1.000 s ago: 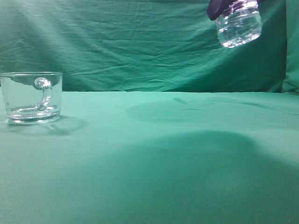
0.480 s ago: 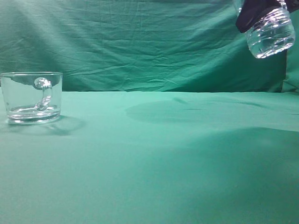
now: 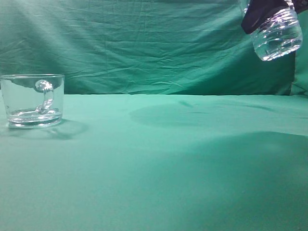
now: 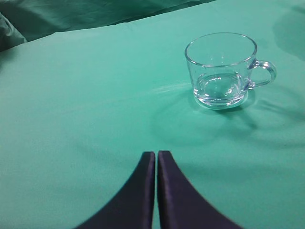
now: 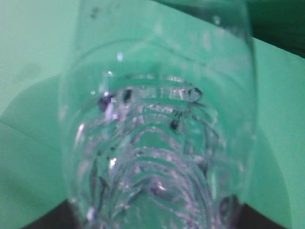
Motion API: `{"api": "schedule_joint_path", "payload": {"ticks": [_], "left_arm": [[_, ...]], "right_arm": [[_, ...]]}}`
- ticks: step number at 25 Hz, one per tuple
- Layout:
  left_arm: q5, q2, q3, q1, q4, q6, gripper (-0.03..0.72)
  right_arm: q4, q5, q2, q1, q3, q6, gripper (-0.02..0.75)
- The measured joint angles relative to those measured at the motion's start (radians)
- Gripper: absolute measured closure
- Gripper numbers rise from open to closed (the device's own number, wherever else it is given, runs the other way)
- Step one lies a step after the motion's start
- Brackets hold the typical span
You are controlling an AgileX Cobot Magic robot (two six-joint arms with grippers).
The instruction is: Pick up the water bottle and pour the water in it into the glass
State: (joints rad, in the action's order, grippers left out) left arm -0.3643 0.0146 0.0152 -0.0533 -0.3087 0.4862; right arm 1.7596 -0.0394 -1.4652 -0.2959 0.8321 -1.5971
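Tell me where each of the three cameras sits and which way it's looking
Exterior: table height, facing the backdrop; glass left, water bottle held high at right by a dark gripper.
Left wrist: above the table, looking down past its shut gripper at the glass.
Right wrist: pressed against the bottle; dark gripper edges below.
Shared: glass, bottle.

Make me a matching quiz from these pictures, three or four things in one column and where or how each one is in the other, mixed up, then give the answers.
Column one:
1. water bottle
2. glass
3. left tool
4. tablecloth

Column two:
A. shut, holding nothing, low over the cloth
B. green, spread over the table
C. held high in the air at the right, tilted
D. standing upright on the cloth at the left, handle to one side

Pairs: 1-C, 2-D, 3-A, 4-B
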Motion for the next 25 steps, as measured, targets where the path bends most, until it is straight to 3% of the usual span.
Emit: {"api": "schedule_joint_path", "payload": {"ticks": [25], "left_arm": [[0.000,0.000,0.000,0.000,0.000,0.000,0.688]], "right_arm": [[0.000,0.024,0.001,0.000,0.000,-0.076,0.430]]}}
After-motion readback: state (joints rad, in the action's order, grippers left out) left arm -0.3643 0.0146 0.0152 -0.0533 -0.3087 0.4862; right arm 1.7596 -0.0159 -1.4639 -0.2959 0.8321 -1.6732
